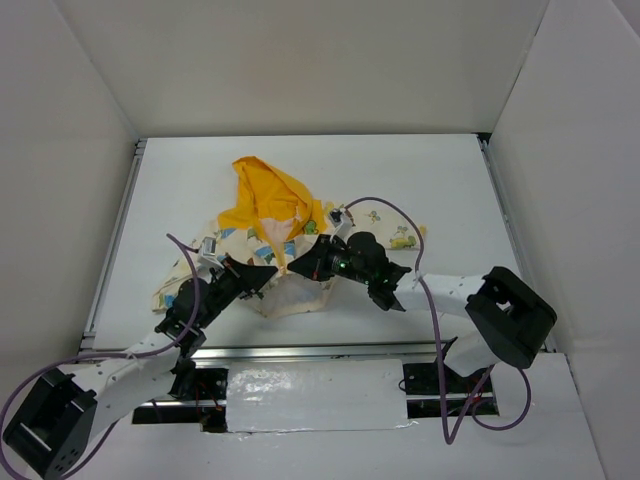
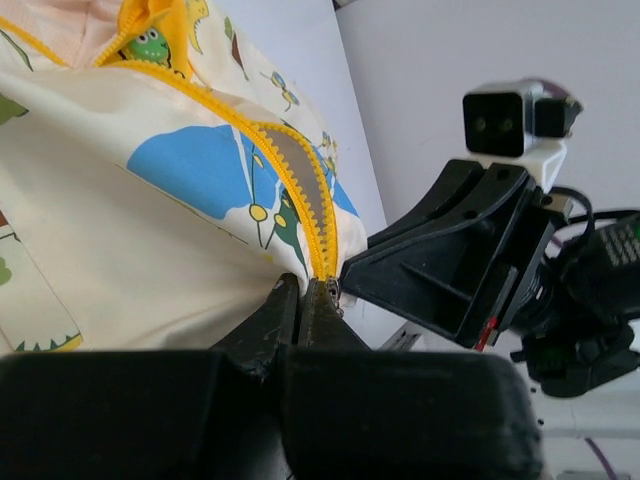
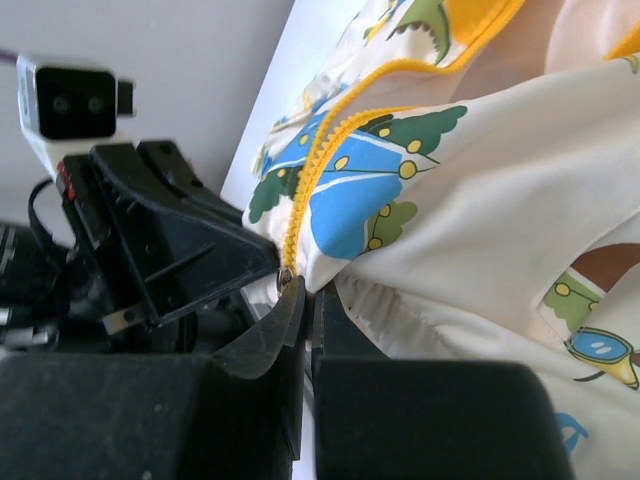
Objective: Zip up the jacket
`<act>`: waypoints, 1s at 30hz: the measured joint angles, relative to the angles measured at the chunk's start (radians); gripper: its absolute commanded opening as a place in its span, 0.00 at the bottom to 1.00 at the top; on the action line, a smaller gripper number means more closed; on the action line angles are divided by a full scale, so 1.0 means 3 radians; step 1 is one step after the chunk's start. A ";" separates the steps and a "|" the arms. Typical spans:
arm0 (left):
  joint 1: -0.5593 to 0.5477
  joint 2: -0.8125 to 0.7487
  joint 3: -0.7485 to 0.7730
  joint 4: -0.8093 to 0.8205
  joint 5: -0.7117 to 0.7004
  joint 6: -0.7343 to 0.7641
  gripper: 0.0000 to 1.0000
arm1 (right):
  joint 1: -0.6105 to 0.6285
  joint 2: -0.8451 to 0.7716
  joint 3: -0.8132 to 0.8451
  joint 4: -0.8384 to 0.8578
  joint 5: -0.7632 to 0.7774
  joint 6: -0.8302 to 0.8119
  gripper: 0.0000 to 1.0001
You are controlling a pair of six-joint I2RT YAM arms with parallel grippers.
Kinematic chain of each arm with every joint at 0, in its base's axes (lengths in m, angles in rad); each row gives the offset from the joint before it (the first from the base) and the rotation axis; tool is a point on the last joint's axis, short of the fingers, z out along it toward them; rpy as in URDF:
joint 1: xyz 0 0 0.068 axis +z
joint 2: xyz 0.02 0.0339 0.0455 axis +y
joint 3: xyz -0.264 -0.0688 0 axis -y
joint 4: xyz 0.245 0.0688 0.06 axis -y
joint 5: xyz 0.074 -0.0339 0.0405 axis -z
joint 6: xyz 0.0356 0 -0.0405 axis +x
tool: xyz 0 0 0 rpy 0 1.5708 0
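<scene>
Arm links [image 1: 452, 292]: white, black joints
Left gripper [image 2: 305, 296], right gripper [image 3: 306, 298]: black angular plastic
Cables [image 1: 380, 198]: purple loops
Wrist camera [image 2: 505, 120]: white box, two lenses

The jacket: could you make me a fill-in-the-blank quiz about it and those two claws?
The hood of the jacket is ____. Higher up, the zipper tooth rows stand ____. The left gripper and right gripper both pinch the zipper at its ____ end.
Missing: yellow; apart; bottom.
</scene>
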 measured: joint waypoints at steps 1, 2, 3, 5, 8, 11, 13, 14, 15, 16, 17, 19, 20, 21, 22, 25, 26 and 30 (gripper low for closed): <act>0.0000 0.0022 0.0001 0.0010 0.0041 0.0024 0.00 | -0.0029 0.0000 0.0001 -0.0001 -0.0090 -0.0038 0.00; 0.0003 0.0045 0.0004 0.0011 0.0090 0.0084 0.00 | -0.0062 0.0000 0.0004 -0.0005 -0.0195 -0.0093 0.00; 0.0004 0.0067 0.0011 0.0009 0.0139 0.0122 0.00 | -0.0088 -0.0001 0.0017 -0.0033 -0.0287 -0.0154 0.00; 0.0006 0.0093 0.0025 0.0000 0.0193 0.0210 0.00 | -0.0114 -0.0001 0.0056 -0.0095 -0.0393 -0.0248 0.00; 0.0013 0.0093 0.0027 -0.0005 0.0239 0.0298 0.00 | -0.0126 0.0000 0.0111 -0.0169 -0.0502 -0.0356 0.00; 0.0013 0.0094 0.0025 -0.0031 0.0271 0.0360 0.00 | -0.0126 0.0027 0.0111 -0.0175 -0.0557 -0.0381 0.00; 0.0013 0.0097 0.0014 -0.0053 0.0271 0.0371 0.00 | -0.0127 0.0085 0.0111 -0.0175 -0.0571 -0.0374 0.03; 0.0013 0.0100 -0.0004 -0.0050 0.0271 0.0374 0.00 | -0.0128 0.0120 0.0111 -0.0178 -0.0571 -0.0371 0.06; 0.0013 0.0100 -0.0027 -0.0047 0.0271 0.0374 0.00 | -0.0128 0.0158 0.0111 -0.0187 -0.0572 -0.0366 0.07; 0.0013 0.0100 -0.0056 -0.0045 0.0276 0.0373 0.00 | -0.0127 0.0186 0.0111 -0.0200 -0.0579 -0.0365 0.07; 0.0013 0.0100 -0.0084 -0.0036 0.0284 0.0373 0.00 | -0.0127 0.0215 0.0111 -0.0211 -0.0586 -0.0362 0.08; 0.0013 0.0100 -0.0123 -0.0036 0.0304 0.0373 0.00 | -0.0121 0.0257 0.0111 -0.0243 -0.0601 -0.0360 0.11; 0.0011 0.0100 -0.0135 -0.0036 0.0312 0.0371 0.00 | -0.0120 0.0268 0.0111 -0.0262 -0.0609 -0.0362 0.13; 0.0011 0.0100 -0.0137 -0.0038 0.0320 0.0373 0.00 | -0.0118 0.0271 0.0112 -0.0282 -0.0613 -0.0362 0.20; 0.0011 0.0100 -0.0137 -0.0037 0.0332 0.0373 0.00 | -0.0116 0.0272 0.0114 -0.0308 -0.0613 -0.0361 0.23; 0.0011 0.0104 -0.0137 -0.0031 0.0354 0.0373 0.00 | -0.0113 0.0272 0.0161 -0.0401 -0.0603 -0.0387 0.34; 0.0011 0.0112 -0.0137 -0.0028 0.0362 0.0373 0.00 | -0.0113 0.0272 0.0183 -0.0429 -0.0595 -0.0395 0.34; 0.0001 0.0173 -0.0137 -0.0015 0.0403 0.0370 0.00 | -0.0114 0.0259 0.0364 -0.0676 -0.0521 -0.0487 0.38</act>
